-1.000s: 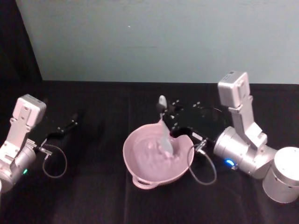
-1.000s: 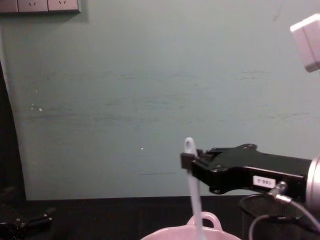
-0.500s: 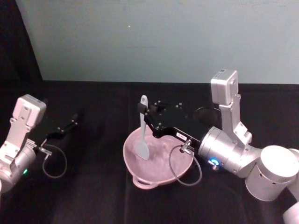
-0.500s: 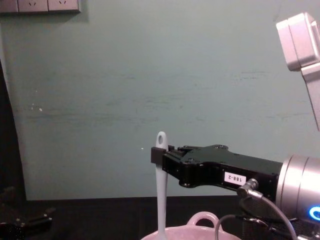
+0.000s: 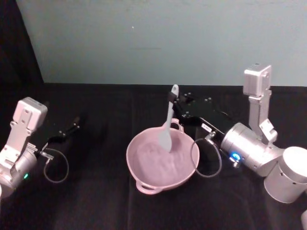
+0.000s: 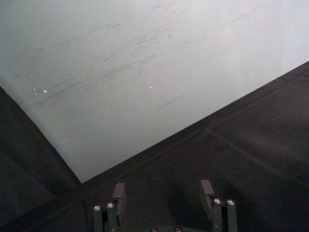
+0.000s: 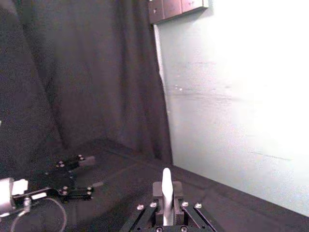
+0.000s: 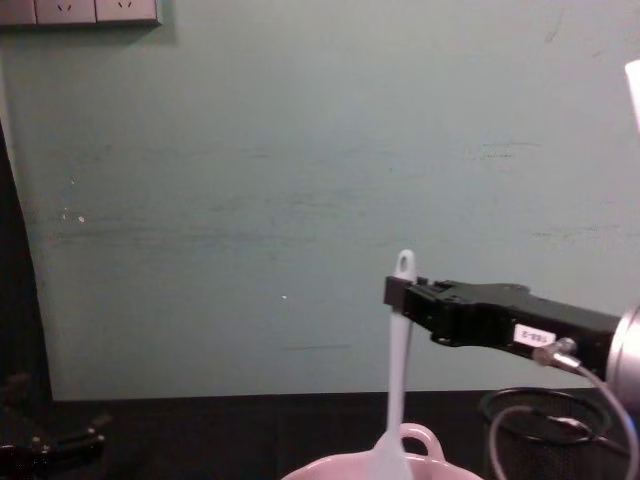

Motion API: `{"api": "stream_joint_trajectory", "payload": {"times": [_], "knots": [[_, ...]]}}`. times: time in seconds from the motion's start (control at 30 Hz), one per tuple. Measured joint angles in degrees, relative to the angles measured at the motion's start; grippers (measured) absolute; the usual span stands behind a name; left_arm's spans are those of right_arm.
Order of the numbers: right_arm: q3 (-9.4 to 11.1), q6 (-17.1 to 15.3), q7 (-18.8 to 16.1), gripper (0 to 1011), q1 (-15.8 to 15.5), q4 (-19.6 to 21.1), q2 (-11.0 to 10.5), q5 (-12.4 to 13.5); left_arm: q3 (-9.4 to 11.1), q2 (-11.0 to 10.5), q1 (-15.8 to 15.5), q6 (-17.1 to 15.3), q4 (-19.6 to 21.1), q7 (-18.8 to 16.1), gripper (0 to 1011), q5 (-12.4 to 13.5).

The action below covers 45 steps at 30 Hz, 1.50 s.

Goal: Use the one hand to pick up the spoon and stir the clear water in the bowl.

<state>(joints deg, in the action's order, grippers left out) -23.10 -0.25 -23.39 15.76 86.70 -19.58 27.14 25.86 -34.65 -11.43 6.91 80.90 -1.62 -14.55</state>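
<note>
The black counter (image 5: 96,201) carries a pink bowl (image 5: 128,155) just below the right pincer (image 5: 175,101). The left pincer (image 6: 163,191) rests released, well off to that one's left. The right pincer is clenched on the spoon (image 5: 167,125) near its handle end, and the head hangs into the bowl.

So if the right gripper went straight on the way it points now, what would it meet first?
Probably nothing near: the right gripper, shut on the spoon, points over the table toward the dark curtain; depth is unclear.
</note>
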Motion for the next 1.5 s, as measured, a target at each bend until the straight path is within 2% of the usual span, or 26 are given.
{"api": "stream_joint_trajectory", "payload": {"times": [0.3, 0.47, 0.63, 0.87, 1.07, 1.27, 1.5], "knots": [[0.5, -2.1, 1.8, 123, -2.2, 4.2, -2.2, -2.3, 0.0, 0.0, 0.0, 0.0, 0.0, 0.0, 1005, 0.0], [-0.8, -3.6, 1.7, 122, -2.7, 6.4, -3.0, -4.2, 0.0, 0.0, 0.0, 0.0, 0.0, 0.0, 1005, 0.0], [-2.7, -4.0, -0.7, 122, -2.0, 7.0, -3.0, -5.0, 0.0, 0.0, 0.0, 0.0, 0.0, 0.0, 1005, 0.0], [-3.7, -3.3, -4.0, 122, -0.7, 4.9, -1.2, -1.7, 0.0, 0.0, 0.0, 0.0, 0.0, 0.0, 1005, 0.0], [-3.9, -2.5, -4.9, 123, 0.6, 2.5, -0.1, 1.0, 0.0, 0.0, 0.0, 0.0, 0.0, 0.0, 1005, 0.0], [-3.7, -1.9, -4.6, 123, 1.6, 0.3, 0.4, 2.1, 0.0, 0.0, 0.0, 0.0, 0.0, 0.0, 1005, 0.0], [-2.4, -1.4, -1.9, 123, 1.6, -0.7, -0.1, 2.1, 0.0, 0.0, 0.0, 0.0, 0.0, 0.0, 1005, 0.0]]}}
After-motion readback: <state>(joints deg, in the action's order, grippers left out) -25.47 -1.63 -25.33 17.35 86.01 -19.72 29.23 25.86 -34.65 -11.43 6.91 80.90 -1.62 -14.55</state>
